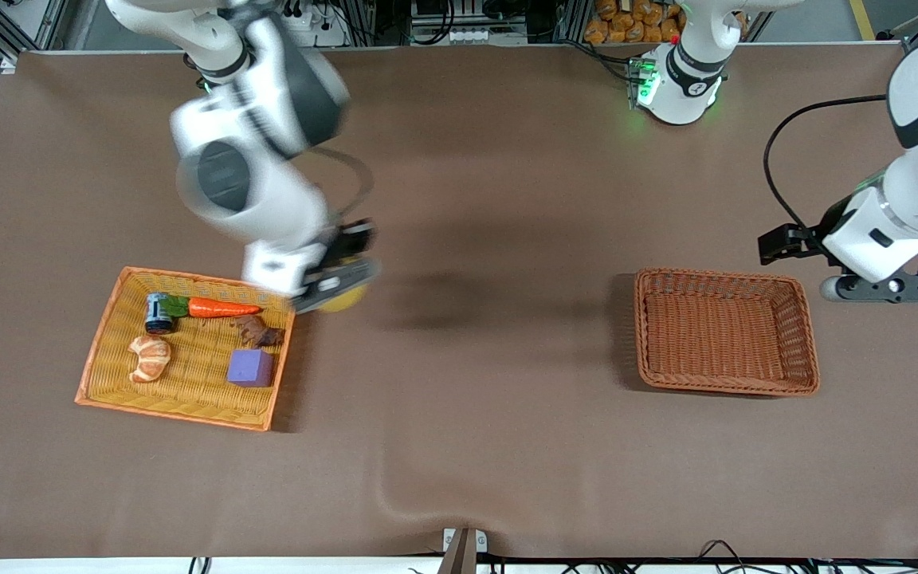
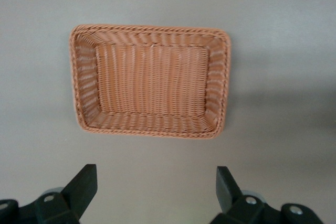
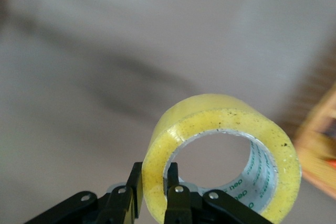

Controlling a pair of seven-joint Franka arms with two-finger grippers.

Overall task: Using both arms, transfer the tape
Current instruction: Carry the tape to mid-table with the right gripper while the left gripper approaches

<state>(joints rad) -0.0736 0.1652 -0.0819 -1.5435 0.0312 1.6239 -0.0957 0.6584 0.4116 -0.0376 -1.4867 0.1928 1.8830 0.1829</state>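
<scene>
1. Right gripper [image 1: 339, 279] hangs over the bench beside the yellow basket's [image 1: 108, 335] corner, jaws clamped on the tape's [image 3: 220, 156] wall.
2. Left gripper [image 2: 152, 192] waits above the bench near the brown basket [image 2: 152, 80], jaws apart.
</scene>
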